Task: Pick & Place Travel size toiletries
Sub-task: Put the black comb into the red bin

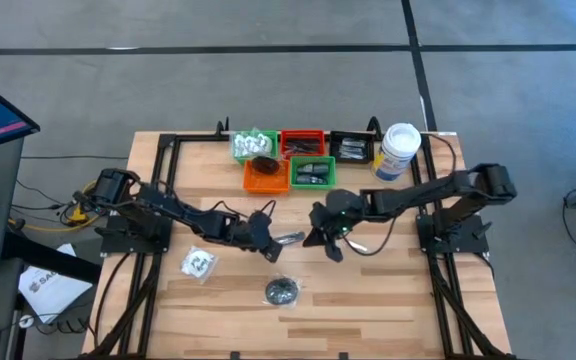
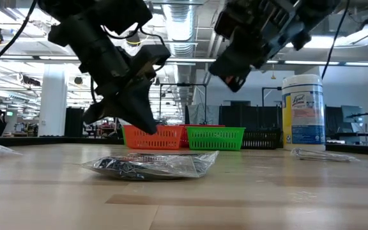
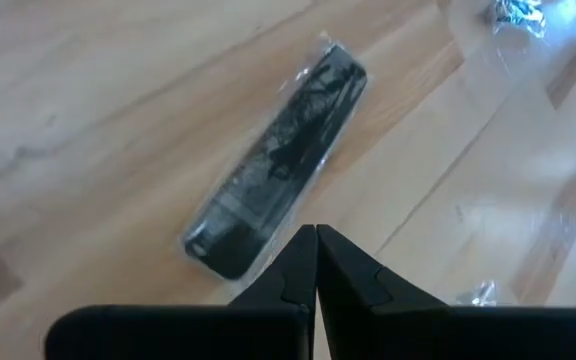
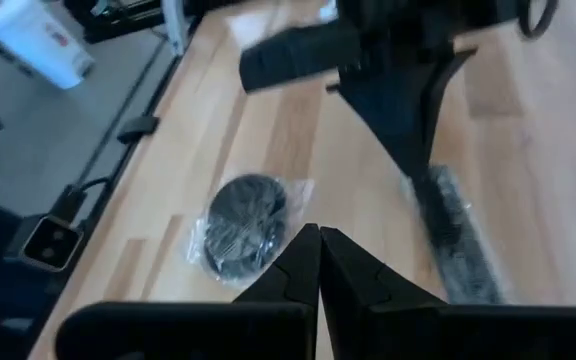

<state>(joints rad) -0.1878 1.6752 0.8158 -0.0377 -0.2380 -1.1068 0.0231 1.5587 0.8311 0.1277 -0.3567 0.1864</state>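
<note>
2 dark robot arms reach toward the middle of a light wooden table (image 1: pixel 388 300), seen from above. Between them lies a slim dark item sealed in a clear wrapper (image 1: pixel 290 239), flat on the wood. The left wrist view shows it as a long, narrow black piece with rounded ends inside crinkled plastic (image 3: pixel 276 160).

The left gripper (image 1: pixel 268 252) hangs just beside that wrapped piece, on its left. Its 2 fingers are pressed together with nothing between them. The right gripper (image 1: pixel 330 250) hovers just on the other side, its fingers also pressed together and holding nothing. In the low view both grippers sit above the tabletop, the left one lower than the right.

Nearer the front edge of the table lies a round black piece in clear plastic (image 1: pixel 282 291), well apart from the arms. The right wrist view shows it as a dark coiled disc in a shiny bag (image 4: pixel 244 224). To the left of it lies a clear packet with white contents (image 1: pixel 199 263).

Along the far edge stands a cluster of small trays: a green tray (image 1: pixel 240 152) holding white packets, a red tray (image 1: pixel 302 134), a black tray (image 1: pixel 352 135) holding silvery pieces, an orange tray (image 1: pixel 267 182) and another green tray (image 1: pixel 314 184) holding grey pieces. A tall white canister with a yellow and blue label (image 1: pixel 399 150) stands to the right of the trays.
</note>
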